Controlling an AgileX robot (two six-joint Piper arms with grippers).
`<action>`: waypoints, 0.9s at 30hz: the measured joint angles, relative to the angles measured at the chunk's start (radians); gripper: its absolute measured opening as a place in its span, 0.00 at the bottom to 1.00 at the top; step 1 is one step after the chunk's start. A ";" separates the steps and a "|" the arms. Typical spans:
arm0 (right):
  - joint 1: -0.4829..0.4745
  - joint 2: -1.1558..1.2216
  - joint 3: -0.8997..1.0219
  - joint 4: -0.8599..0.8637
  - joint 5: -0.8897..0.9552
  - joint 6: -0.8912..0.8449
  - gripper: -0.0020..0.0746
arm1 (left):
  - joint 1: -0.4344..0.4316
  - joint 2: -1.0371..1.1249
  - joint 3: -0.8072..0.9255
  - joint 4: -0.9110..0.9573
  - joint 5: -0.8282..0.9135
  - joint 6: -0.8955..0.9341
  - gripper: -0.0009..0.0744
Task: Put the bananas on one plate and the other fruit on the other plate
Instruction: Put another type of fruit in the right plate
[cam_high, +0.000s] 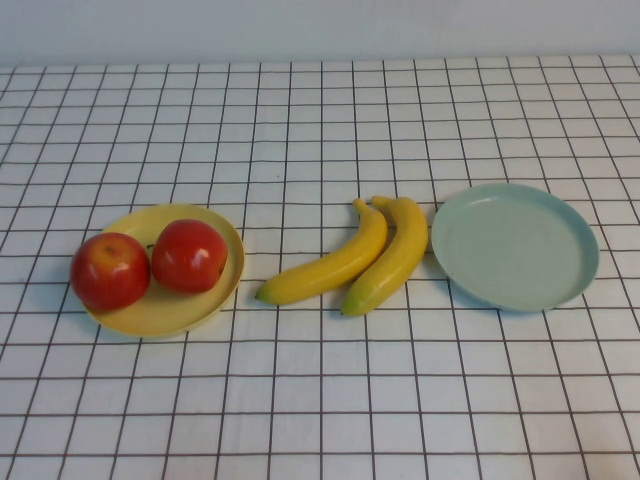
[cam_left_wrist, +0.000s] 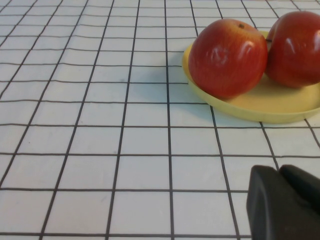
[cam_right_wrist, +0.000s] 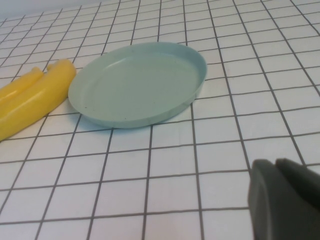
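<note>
High view, read from the robot's left: the yellow plate (cam_high: 165, 305) holds both apples (cam_high: 150, 265) side by side and touching; the left one overhangs the rim. At centre, the two bananas (cam_high: 365, 262) lie on the checked tablecloth (cam_high: 320, 400), pressed together along their stem ends and splayed at the tips. The stem ends sit just beside the pale blue-green plate (cam_high: 515, 245), which holds nothing. Neither arm appears in this view.

Task status: the apple half reads as complete; the banana half is not yet begun. The step in hand is judged to be the first banana pick. The bananas lie closest to the empty plate on the right, so the right arm is the likelier choice. The next move calls for a grasp across one banana's body, clear of its neighbour, followed by a short carry onto the plate.

Left wrist view adds the left gripper (cam_left_wrist: 284, 202), jaws together and holding nothing, low over the cloth near the yellow plate and apart from it. Right wrist view adds the right gripper (cam_right_wrist: 282, 200), likewise closed and empty, near the pale blue-green plate.
</note>
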 joint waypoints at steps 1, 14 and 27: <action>0.000 0.000 0.000 0.000 0.000 0.000 0.01 | 0.000 0.000 0.000 0.000 0.000 0.000 0.01; 0.000 0.000 0.000 -0.258 0.000 -0.025 0.01 | 0.000 0.000 0.000 0.000 0.000 -0.002 0.01; 0.000 0.000 0.000 -0.291 0.000 -0.025 0.01 | 0.000 0.000 0.000 0.000 0.000 -0.002 0.01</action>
